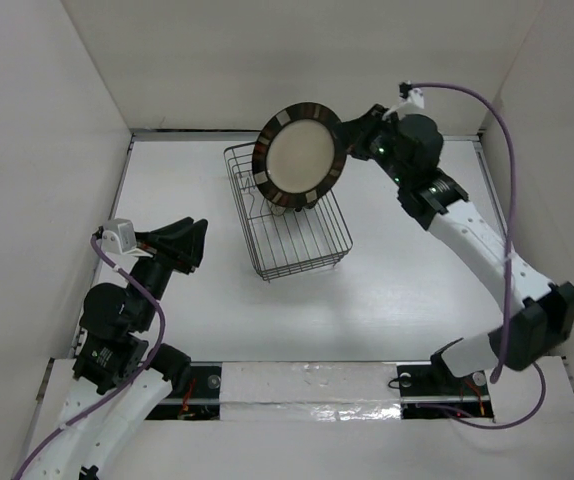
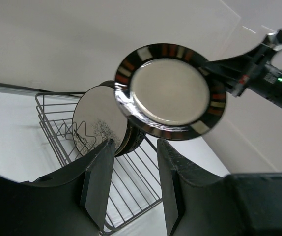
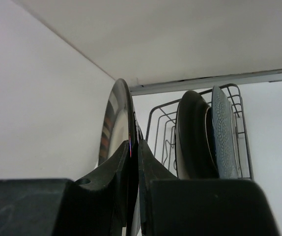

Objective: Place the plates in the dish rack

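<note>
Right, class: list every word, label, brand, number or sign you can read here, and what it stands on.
None can be read in any view. The dark-rimmed, cream-centred round plate in the right gripper shows only coloured rim blocks; the cream plate with a branch motif in the black wire dish rack bears a drawing, no lettering.
</note>
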Controlling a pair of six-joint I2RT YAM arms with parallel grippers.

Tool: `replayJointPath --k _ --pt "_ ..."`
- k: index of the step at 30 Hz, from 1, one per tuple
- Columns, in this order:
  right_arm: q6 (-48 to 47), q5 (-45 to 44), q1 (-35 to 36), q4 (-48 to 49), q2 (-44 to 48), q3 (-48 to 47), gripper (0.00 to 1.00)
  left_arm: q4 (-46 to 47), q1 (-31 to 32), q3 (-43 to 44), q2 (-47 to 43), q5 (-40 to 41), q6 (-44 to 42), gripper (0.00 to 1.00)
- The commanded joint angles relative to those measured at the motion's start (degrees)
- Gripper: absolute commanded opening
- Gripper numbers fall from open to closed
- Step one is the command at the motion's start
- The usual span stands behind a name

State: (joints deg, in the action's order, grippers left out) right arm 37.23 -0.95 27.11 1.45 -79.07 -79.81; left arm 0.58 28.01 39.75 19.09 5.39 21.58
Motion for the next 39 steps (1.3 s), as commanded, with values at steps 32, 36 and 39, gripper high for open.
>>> replayJointPath --k 32,36,39 --pt "-46.3 -44.8 19.8 5.6 -37.7 -42.7 0.0 2.0 -0.2 0.0 -1.0 -0.2 0.0 0.37" --pt "-46.2 -44.0 19.8 5.8 -38.4 -41.7 0.0 2.0 -0.2 0.0 -0.9 -0.2 0.0 0.37" --pt "-45.6 -43.3 19.8 5.8 -39.0 -40.1 0.0 2.0 -0.2 0.0 -0.9 -0.2 0.0 0.37"
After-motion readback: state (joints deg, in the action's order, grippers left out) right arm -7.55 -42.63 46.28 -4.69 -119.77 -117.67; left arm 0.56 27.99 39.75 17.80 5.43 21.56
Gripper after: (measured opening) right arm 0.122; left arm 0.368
